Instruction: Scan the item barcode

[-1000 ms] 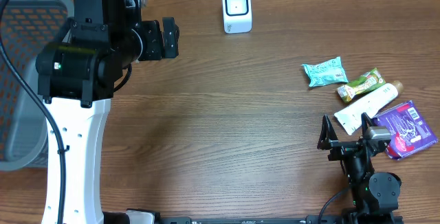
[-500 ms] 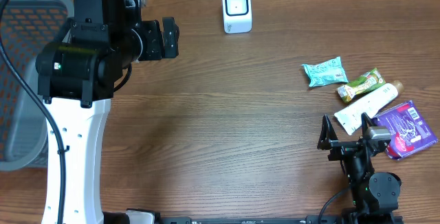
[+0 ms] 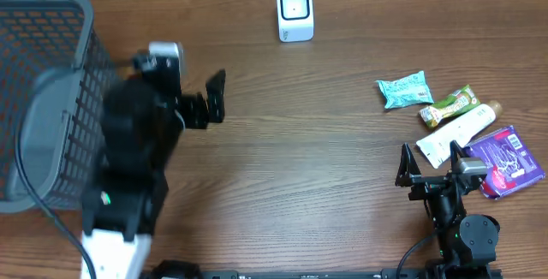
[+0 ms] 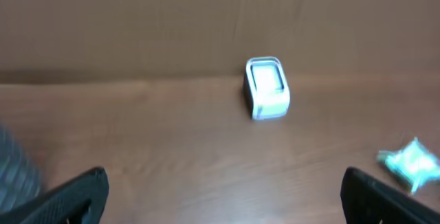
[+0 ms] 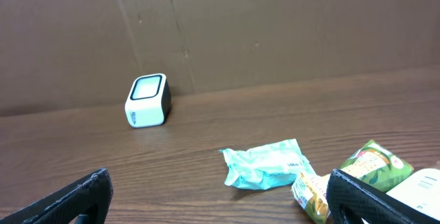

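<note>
Left gripper (image 3: 205, 103) left of centre, jaws spread wide, empty. Right gripper (image 3: 431, 166) lower right, jaws also spread, holding nothing. Scanner (image 3: 295, 11) top centre, upright on table (image 3: 300, 185). Items clustered at right edge: teal pack (image 3: 404, 90), green pack (image 3: 449, 106), tube (image 3: 456, 134), and purple pack (image 3: 509, 161) just beside right gripper. Basket (image 3: 51, 22) upper left

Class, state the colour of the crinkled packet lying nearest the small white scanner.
The crinkled packet is pale teal; it shows best in the right wrist view.
</note>
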Motion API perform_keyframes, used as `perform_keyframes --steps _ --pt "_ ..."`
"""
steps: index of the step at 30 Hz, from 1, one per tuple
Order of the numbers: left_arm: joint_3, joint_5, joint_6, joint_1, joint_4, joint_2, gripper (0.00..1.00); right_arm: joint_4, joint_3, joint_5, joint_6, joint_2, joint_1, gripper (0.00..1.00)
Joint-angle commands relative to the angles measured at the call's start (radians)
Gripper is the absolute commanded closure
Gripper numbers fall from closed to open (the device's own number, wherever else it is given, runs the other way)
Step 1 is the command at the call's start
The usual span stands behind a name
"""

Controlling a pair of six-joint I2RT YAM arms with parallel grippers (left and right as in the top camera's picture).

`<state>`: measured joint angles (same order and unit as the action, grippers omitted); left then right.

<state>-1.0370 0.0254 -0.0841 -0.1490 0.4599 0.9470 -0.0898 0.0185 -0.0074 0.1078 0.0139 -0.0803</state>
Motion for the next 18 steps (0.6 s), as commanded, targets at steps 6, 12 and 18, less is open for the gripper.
perform_keyframes --steps 6,12,18 --pt "0.596 0.105 0.265 0.026 -0.392 -0.431 0.0 0.006 -0.01 0.006 -0.004 -0.011 -0.006 0.0" --pt "0.842 0.098 0.268 0.074 -0.528 -0.592 0.0 0.006 -0.01 0.006 -0.004 -0.011 -0.006 0.0" --pt "0.994 0.094 0.321 0.144 -0.554 -0.761 0.01 0.006 -0.01 0.006 -0.004 -0.011 -0.006 0.0"
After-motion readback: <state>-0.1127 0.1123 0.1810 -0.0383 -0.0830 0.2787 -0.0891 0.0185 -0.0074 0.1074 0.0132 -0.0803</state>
